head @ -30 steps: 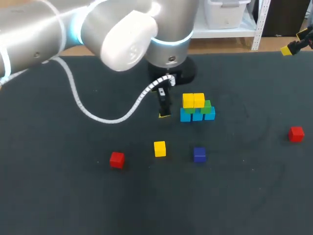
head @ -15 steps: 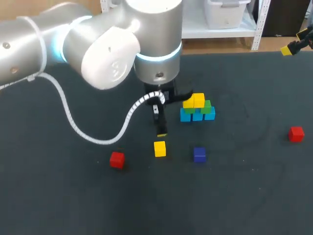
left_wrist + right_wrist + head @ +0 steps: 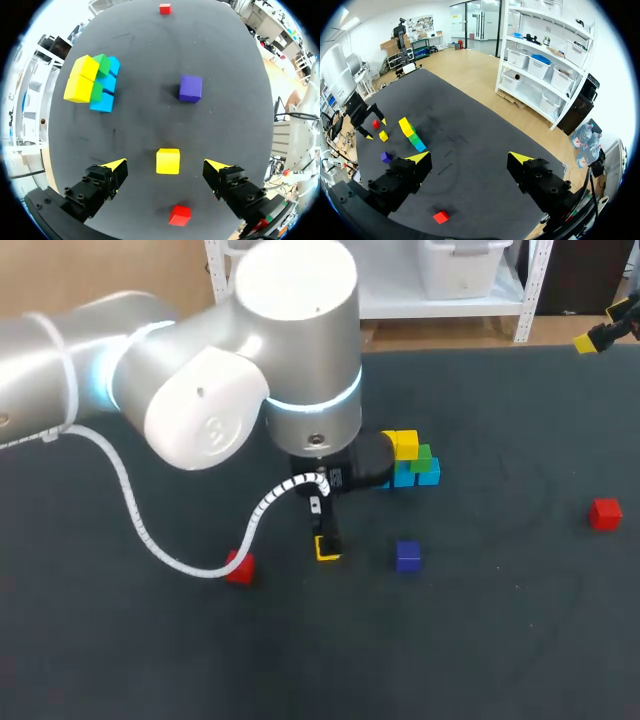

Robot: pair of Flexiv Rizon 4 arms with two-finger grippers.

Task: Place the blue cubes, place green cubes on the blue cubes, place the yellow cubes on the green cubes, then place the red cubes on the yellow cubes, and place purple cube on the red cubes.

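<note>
The left gripper [image 3: 165, 169] is hovering open astride the loose yellow cube [image 3: 167, 161] on the table [image 3: 150, 125], not touching it. The yellow cube is not yet in hand, so the gripper is needing to close squarely and lift. A red cube [image 3: 179, 215] is lying just to the left, the purple cube [image 3: 190, 88] to the right, and the stack [image 3: 92, 82] farther off to one side, with nothing blocking; the right gripper [image 3: 470, 159] is hanging open, well away.
</note>
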